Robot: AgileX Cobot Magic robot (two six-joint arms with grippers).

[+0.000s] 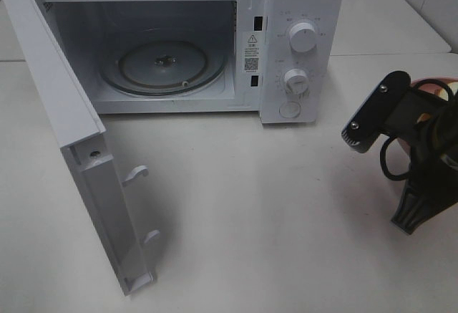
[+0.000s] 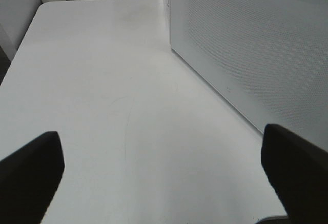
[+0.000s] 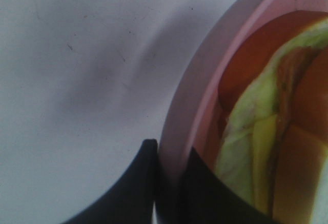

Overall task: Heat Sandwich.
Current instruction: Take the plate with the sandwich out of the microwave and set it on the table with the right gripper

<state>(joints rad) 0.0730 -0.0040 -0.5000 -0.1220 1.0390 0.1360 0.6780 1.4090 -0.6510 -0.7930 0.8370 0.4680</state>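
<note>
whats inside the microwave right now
Only the glass turntable on its center hub shows inside the open microwave; no food is on it. The near left corner of the cavity is hidden behind the open door.

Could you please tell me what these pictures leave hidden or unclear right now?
- Sandwich: the exterior high view hides it behind the right arm; the right wrist view shows it blurred and cut off at the picture's edge.
- Pink plate: only part of its rim shows, pinched in the right end effector.
- Left end effector: out of the exterior high view; only its open fingertips show.
- Microwave dial markings: too small to read.
</note>
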